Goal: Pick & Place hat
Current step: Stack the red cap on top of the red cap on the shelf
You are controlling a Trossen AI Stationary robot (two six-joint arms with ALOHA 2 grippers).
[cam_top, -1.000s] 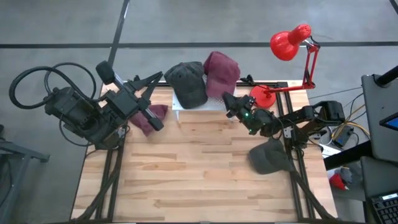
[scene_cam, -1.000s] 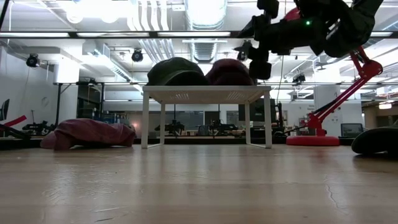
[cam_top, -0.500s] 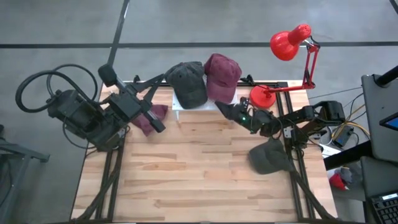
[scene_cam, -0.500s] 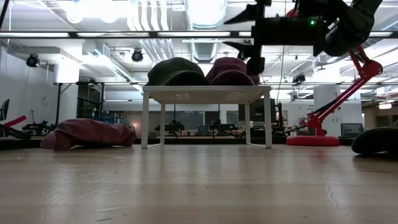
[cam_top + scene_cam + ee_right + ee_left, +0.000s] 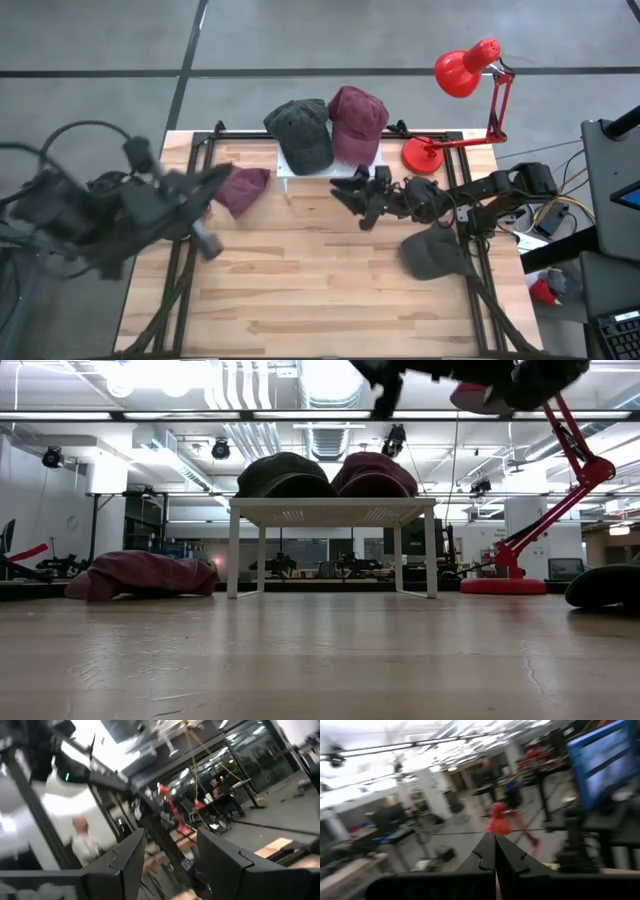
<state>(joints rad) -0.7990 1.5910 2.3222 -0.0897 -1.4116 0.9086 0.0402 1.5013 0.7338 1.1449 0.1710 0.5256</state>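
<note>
Hats: a dark one point(image 5: 434, 252) lies at the table's right edge, a maroon one point(image 5: 240, 189) at the left rear. Right gripper point(image 5: 347, 194) sits above the table just in front of the white stand point(image 5: 288, 168), fingers spread and empty. Left gripper point(image 5: 495, 854) is pressed closed, empty, above the table's left part. On the stand, a dark cap point(image 5: 301, 130) and a maroon cap point(image 5: 356, 120) sit side by side. Red lamp point(image 5: 465, 70) stands behind, to the right.

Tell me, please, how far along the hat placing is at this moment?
Two hats, a dark one and a maroon one, sit on the white stand. Nothing is in hand: the right end effector is open and empty. A maroon hat and a dark hat remain on the table.
</note>
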